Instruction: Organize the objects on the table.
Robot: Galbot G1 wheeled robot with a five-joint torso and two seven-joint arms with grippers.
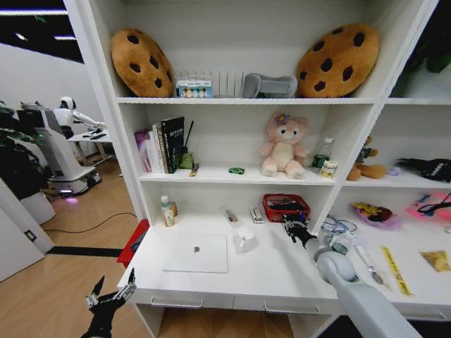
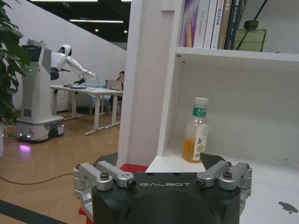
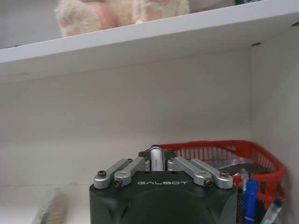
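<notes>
The thin silver laptop (image 1: pixel 196 253) lies closed on the left part of the white table (image 1: pixel 275 276). My right gripper (image 1: pixel 294 227) hovers just in front of the red basket (image 1: pixel 285 208), shut on a slim pale pen (image 3: pixel 156 157) with a dark end. In front of the basket (image 3: pixel 219 153) stands a blue pen (image 3: pixel 251 192). A tiny green toy car (image 1: pixel 237 170) sits on the shelf above. Low off the table's left front corner, my left gripper (image 1: pixel 110 294) is open and holds nothing; in its wrist view it (image 2: pixel 159 159) faces a bottle (image 2: pixel 196 137).
A white mug (image 1: pixel 244 239) stands between laptop and basket. The bottle (image 1: pixel 168 210) is at the back left. Cables, a yellow ruler (image 1: pixel 396 270) and small clutter cover the right side. Books, a pink plush (image 1: pixel 283 146) and cookie cushions fill the shelves. Another robot (image 1: pixel 65 144) stands far left.
</notes>
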